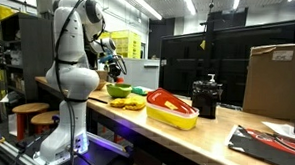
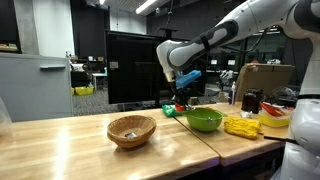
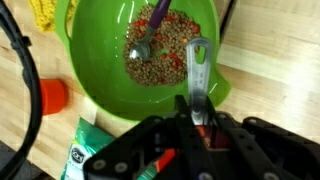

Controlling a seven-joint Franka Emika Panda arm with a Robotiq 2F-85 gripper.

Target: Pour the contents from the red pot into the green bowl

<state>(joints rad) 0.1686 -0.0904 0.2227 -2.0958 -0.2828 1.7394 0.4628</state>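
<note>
Green bowl (image 3: 150, 50) seen from straight above in the wrist view, holding a heap of small brown and grey pellets (image 3: 155, 62) with a few red bits mixed in. Across the pellets, a grey spoon-like utensil with a purple handle (image 3: 148, 38), handle pointing toward the far rim. Below the bowl in that view, dark gripper (image 3: 197, 120) filling the lower edge, a metal handle (image 3: 197, 70) reaching up over the near rim. Something red near the jaws, mostly hidden; jaws apparently closed on the metal handle, though not certain. Beside the bowl on the wooden desk (image 3: 275, 85): an orange cap-like object (image 3: 53, 94), a green packet (image 3: 88, 150) partly under the bowl's edge, something yellow (image 3: 43, 14) at the top corner.

In an exterior view, white arm bent forward, gripper (image 2: 181, 98) hanging just above and behind the lime bowl (image 2: 204, 120). Woven basket (image 2: 131, 130) well apart, nearer the camera; yellow item (image 2: 241, 125) just beside the bowl. In an exterior view, bowl (image 1: 118, 89) under the gripper (image 1: 113, 67), oval red-and-yellow basin (image 1: 172, 108) near it, black container (image 1: 206, 97) beyond.
</note>
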